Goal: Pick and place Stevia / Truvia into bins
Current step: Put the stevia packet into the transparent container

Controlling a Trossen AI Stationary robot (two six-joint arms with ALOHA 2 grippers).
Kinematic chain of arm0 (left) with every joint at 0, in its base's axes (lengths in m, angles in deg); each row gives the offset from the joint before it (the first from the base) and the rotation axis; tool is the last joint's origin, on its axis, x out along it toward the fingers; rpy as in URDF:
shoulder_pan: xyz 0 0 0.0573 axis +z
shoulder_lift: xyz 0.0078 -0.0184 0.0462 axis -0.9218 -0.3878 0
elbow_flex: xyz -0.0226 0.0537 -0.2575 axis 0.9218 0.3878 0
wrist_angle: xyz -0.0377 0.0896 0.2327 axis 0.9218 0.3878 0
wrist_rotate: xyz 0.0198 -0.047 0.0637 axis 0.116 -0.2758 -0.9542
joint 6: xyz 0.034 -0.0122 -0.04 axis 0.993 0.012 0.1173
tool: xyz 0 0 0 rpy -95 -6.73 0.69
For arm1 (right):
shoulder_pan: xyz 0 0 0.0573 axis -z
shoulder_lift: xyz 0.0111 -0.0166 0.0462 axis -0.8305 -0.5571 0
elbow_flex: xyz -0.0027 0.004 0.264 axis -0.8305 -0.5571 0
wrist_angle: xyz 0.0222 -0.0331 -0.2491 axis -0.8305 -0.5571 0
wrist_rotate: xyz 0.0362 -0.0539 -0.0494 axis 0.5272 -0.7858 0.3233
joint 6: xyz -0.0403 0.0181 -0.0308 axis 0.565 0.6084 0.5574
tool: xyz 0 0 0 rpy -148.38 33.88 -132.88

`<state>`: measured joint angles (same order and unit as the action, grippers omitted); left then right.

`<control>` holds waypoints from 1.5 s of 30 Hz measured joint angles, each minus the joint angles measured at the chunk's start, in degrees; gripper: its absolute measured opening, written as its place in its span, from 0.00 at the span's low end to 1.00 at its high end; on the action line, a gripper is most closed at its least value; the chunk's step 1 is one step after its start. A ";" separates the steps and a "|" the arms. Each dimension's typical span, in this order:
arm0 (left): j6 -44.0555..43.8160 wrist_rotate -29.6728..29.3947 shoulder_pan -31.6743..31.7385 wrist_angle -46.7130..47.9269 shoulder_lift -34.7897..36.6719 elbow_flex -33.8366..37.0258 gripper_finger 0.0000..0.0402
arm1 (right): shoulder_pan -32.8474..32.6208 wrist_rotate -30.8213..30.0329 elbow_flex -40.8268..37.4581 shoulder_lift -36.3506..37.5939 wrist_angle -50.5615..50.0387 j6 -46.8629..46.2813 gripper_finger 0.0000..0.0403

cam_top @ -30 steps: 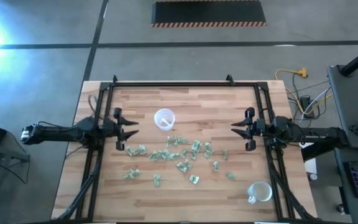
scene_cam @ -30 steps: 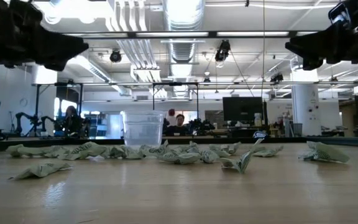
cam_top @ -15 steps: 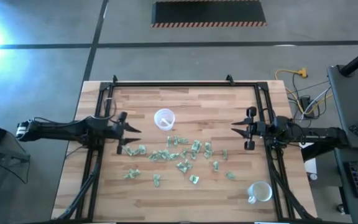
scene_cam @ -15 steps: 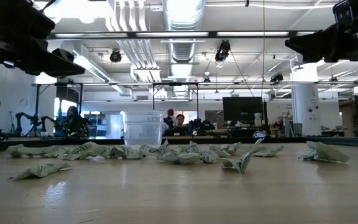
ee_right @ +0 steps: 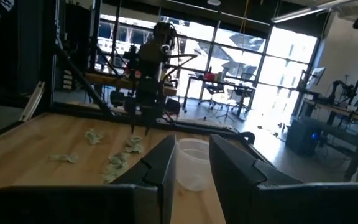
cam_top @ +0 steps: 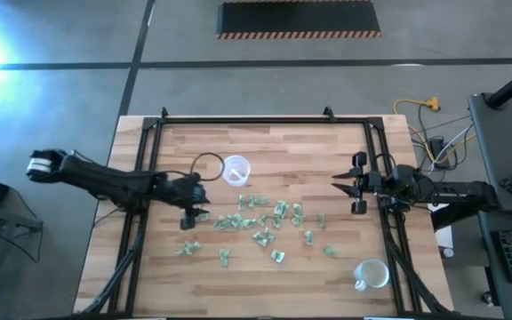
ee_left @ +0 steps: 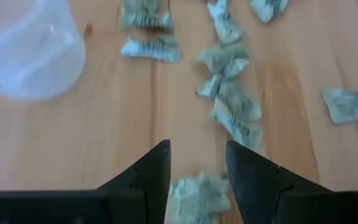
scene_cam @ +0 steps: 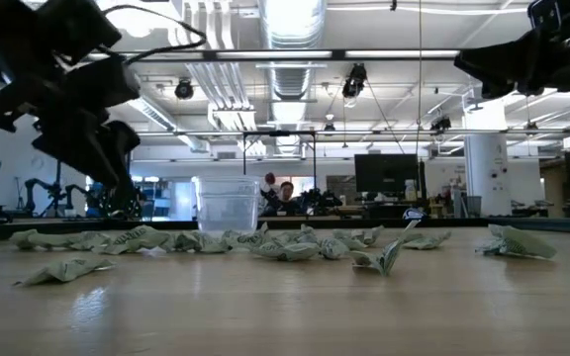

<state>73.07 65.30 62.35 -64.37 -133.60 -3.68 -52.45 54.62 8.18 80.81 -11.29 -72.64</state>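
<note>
Left claw [cam_top: 192,207] has swung in over the crumpled paper sachets [cam_top: 254,218]
Fingers narrowly parted, holding nothing; right claw [cam_top: 348,187], parted, unmoved; translucent round cup [cam_top: 236,170] unchanged.

An open robotics lab: exposed ceiling ducts [scene_cam: 295,25], monitors [scene_cam: 389,176], other robot arms [scene_cam: 47,193] behind
</note>
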 joint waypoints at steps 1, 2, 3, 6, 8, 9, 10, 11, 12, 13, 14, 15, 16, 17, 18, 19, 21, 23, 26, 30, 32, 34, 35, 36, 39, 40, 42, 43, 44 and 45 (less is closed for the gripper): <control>-0.48 -0.05 -0.33 1.96 -1.86 -1.69 0.34 | -0.04 0.19 0.02 -0.24 0.02 -0.09 0.21; -1.19 -0.17 -0.59 3.96 -3.60 -3.51 0.34 | -0.06 0.47 0.04 -0.26 -0.02 -0.12 0.21; -1.43 -0.23 -0.81 5.76 -5.15 -5.23 0.34 | -0.06 1.00 0.04 -0.34 -0.19 -0.13 0.21; -2.60 -1.86 -1.38 11.53 -9.18 -9.31 0.34 | -0.06 1.48 0.07 -0.97 -0.11 -0.81 0.21; -2.87 -2.17 -1.38 13.92 -11.77 -10.68 0.34 | -0.06 1.49 0.07 -1.18 -0.21 -0.94 0.21; -2.87 -2.22 -1.36 14.33 -12.81 -11.21 0.34 | -0.06 1.49 0.07 -1.29 -0.07 -0.96 0.21; -2.87 -2.22 -1.36 14.37 -13.68 -11.56 0.34 | -0.06 1.49 0.07 -1.33 -0.10 -0.96 0.21; -2.87 -2.25 -1.34 14.57 -14.58 -11.80 0.34 | -0.06 1.49 0.07 -1.39 -0.15 -0.84 0.21; -2.90 -2.25 -1.34 14.68 -15.47 -11.93 0.34 | -0.06 1.49 0.07 -1.47 -0.15 -0.78 0.21; -2.94 -2.19 -1.34 14.79 -16.34 -11.95 0.34 | -0.06 1.49 0.07 -1.46 -0.15 -0.74 0.21; -3.31 -1.94 -1.38 15.00 -17.02 -11.89 0.34 | -0.06 1.49 0.07 -1.46 -0.15 -0.73 0.21; -3.99 -1.88 -1.43 15.08 -17.56 -11.88 0.34 | -0.06 1.47 0.07 -1.46 -0.13 -0.71 0.21; -4.36 -1.88 -1.51 15.05 -17.95 -11.88 0.34 | -0.06 1.49 0.07 -1.44 -0.11 -0.63 0.21; -4.51 -1.88 -1.63 15.07 -18.28 -11.82 0.34 | -0.06 1.47 0.07 -1.44 -0.09 -0.34 0.21; -4.89 -1.84 -1.84 15.20 -18.59 -11.75 0.34 | -0.06 1.47 0.07 -1.45 -0.07 0.19 0.21; -5.52 -1.80 -2.02 15.31 -18.76 -11.75 0.34 | -0.06 1.47 0.07 -1.44 -0.04 0.61 0.21; -5.85 -1.73 -2.28 15.27 -19.02 -11.75 0.34 | -0.06 1.47 0.07 -1.44 -0.04 0.83 0.21; -5.94 -1.73 -2.58 15.46 -19.07 -11.62 0.34 | -0.06 1.47 0.07 -1.44 -0.04 0.90 0.21; -6.12 -1.73 -2.80 15.32 -19.13 -11.58 0.34 | -0.06 1.47 0.07 -1.44 -0.02 1.69 0.21; -7.12 -1.73 -2.80 15.25 -19.08 -11.49 0.34 | -0.06 1.45 0.04 -1.44 -0.02 1.86 0.21; -7.40 -1.70 -2.80 15.19 -19.15 -11.15 0.34 | -0.06 1.45 0.04 -1.44 0.00 1.85 0.21; -7.51 -1.68 -2.80 14.86 -19.15 -10.73 0.34 | -0.06 1.45 0.04 -1.44 0.00 1.86 0.21; -7.73 -1.69 -2.88 14.81 -19.15 -10.68 0.34 | -0.06 1.43 0.04 -1.44 0.00 1.86 0.21; -8.21 -1.67 -3.00 14.80 -19.15 -10.68 0.34 | -0.06 1.43 0.04 -1.44 0.00 1.84 0.21; -8.64 -1.66 -3.60 14.70 -19.15 -10.68 0.34 | -0.06 1.41 0.04 -1.44 0.01 1.84 0.21; -8.64 -1.66 -3.83 14.68 -19.15 -10.68 0.34 | -0.06 1.40 0.04 -1.44 0.02 1.84 0.21; -8.64 -1.66 -4.13 14.36 -19.72 -10.68 0.33 | -0.06 1.40 0.04 -1.44 0.02 1.84 0.21; -8.74 -1.63 -4.27 14.33 -20.24 -10.68 0.32 | -0.06 1.40 0.04 -1.44 0.02 1.84 0.21; -8.78 -1.37 -4.35 14.31 -20.78 -10.68 0.31 | -0.06 1.40 0.04 -1.44 0.02 1.84 0.21; -8.80 -0.70 -4.42 14.00 -21.34 -10.68 0.30 | -0.06 1.38 0.04 -1.44 0.02 1.84 0.21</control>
<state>64.27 64.59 57.93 -50.37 -154.94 -14.36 -52.51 56.00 8.23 79.37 -11.27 -70.80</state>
